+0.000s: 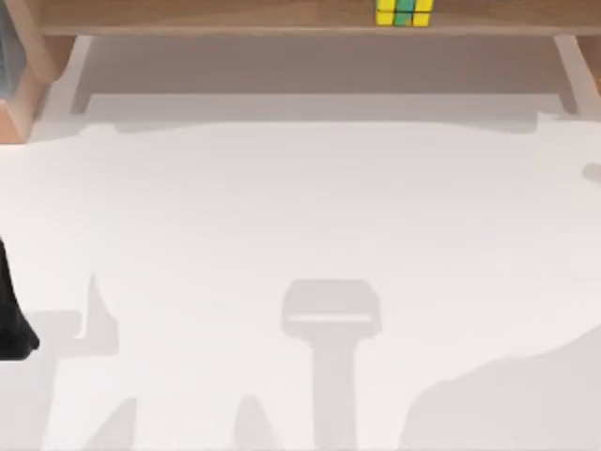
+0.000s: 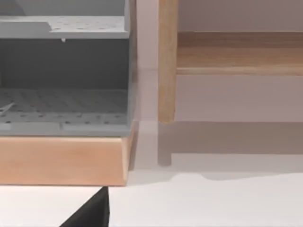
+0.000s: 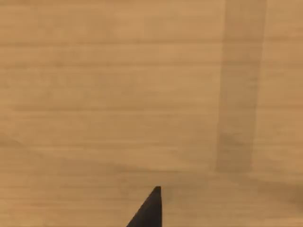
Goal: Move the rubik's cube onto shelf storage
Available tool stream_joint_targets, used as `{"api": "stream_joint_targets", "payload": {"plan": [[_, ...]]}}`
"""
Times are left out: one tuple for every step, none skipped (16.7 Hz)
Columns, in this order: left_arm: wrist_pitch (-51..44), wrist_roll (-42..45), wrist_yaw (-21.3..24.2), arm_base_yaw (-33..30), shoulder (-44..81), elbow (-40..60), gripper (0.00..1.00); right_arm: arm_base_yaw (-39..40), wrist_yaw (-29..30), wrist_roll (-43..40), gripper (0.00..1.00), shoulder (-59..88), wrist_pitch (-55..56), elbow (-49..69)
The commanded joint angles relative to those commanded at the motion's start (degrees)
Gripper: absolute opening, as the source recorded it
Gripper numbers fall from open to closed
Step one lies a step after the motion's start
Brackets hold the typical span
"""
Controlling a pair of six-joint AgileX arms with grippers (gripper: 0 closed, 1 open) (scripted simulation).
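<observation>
The rubik's cube [image 1: 405, 12] sits on the flat board of the shelf storage [image 1: 235, 17] at the far edge of the table, right of the middle in the top view, its yellow and green tiles facing up and its edges square to the board's front edge; being a cube, it has no long axis to speak of. The shelf's long axis runs across the table from left to right, with an upright wooden support at each end, the right one [image 1: 575, 70] standing on the white table [image 1: 300, 235]. In the top view the left arm [image 1: 11, 315] appears as a dark shape at the table's left edge, low and well apart from the cube. The left wrist view shows a dark tip of the left gripper [image 2: 92, 213] over the white surface, looking toward a wooden upright [image 2: 166, 61] of the shelf and, beside it, a grey perforated-shelf unit [image 2: 64, 71] on a light wooden base [image 2: 61, 161]. The right wrist view shows a single dark tip of the right gripper [image 3: 149, 208] just above plain light-brown wood [image 3: 118, 94], crossed by a darker band of shadow. Whether either gripper's jaws stand apart or together cannot be told.
</observation>
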Motion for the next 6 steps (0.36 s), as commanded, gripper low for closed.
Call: {"api": "stream_joint_targets", "payload": {"plan": [[0.0, 0.0, 0.0, 0.0, 0.0, 0.0, 1.0, 0.0, 0.0, 0.0, 1.0, 0.0, 0.0, 0.0], [0.0, 0.0, 0.0, 0.0, 0.0, 0.0, 1.0, 0.0, 0.0, 0.0, 1.0, 0.0, 0.0, 0.0], [0.0, 0.0, 0.0, 0.0, 0.0, 0.0, 1.0, 0.0, 0.0, 0.0, 1.0, 0.0, 0.0, 0.0], [0.0, 0.0, 0.0, 0.0, 0.0, 0.0, 1.0, 0.0, 0.0, 0.0, 1.0, 0.0, 0.0, 0.0], [0.0, 0.0, 0.0, 0.0, 0.0, 0.0, 1.0, 0.0, 0.0, 0.0, 1.0, 0.0, 0.0, 0.0], [0.0, 0.0, 0.0, 0.0, 0.0, 0.0, 1.0, 0.0, 0.0, 0.0, 1.0, 0.0, 0.0, 0.0]]}}
